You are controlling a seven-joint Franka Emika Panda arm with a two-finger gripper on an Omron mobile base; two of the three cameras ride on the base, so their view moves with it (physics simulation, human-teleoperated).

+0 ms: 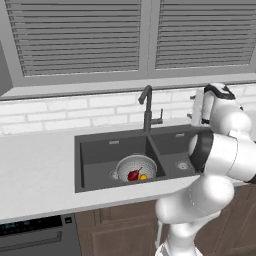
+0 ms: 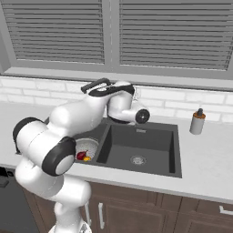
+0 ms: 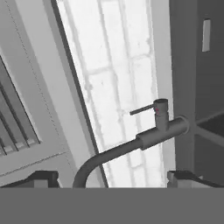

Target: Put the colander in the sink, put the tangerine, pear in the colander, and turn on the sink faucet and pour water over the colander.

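The colander sits in the left basin of the dark sink, with the dark red pear and the orange tangerine inside it. They also appear past my arm: colander, pear, tangerine. The sink faucet stands behind the divider. My gripper hovers open to the right of the faucet at its upper height, apart from it. In the hand view the gripper faces the faucet and its side lever, nothing between the fingertips.
A white soap dispenser stands on the counter right of the sink. White tiled backsplash and a shuttered window rise behind the faucet. A dishwasher panel sits below the counter at the left.
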